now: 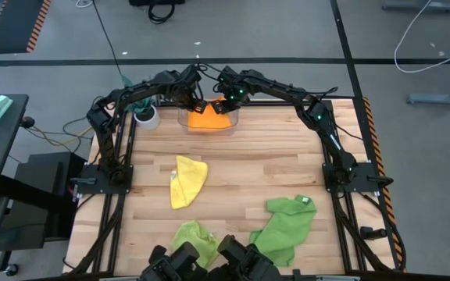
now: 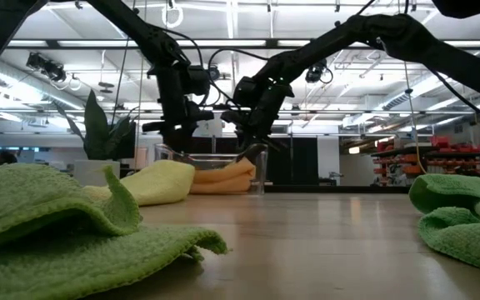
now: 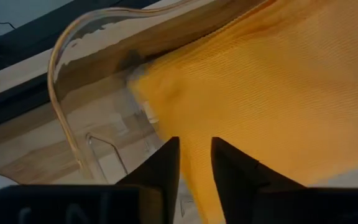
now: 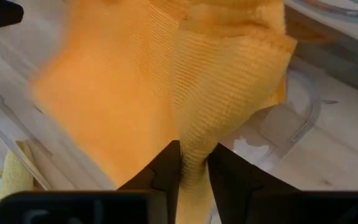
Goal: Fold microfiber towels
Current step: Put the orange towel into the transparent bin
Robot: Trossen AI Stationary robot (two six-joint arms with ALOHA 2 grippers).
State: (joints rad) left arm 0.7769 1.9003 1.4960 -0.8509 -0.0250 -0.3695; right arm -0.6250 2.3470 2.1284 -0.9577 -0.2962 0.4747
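Grey floor (image 1: 287, 31) w/ cables, hazard-striped mat (image 1: 14, 23), ceiling strip lights (image 2: 232, 17).

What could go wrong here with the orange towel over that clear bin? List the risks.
1. Both grippers, left and right, are close to the orange towel at the clear plastic bin. The right one grips only a narrow bunched fold, so the cloth may slip free.
2. The towel hangs creased and uneven, so it may land unfolded.
3. The fingers work close to the bin's rim and could nudge the light bin toward the potted plant.
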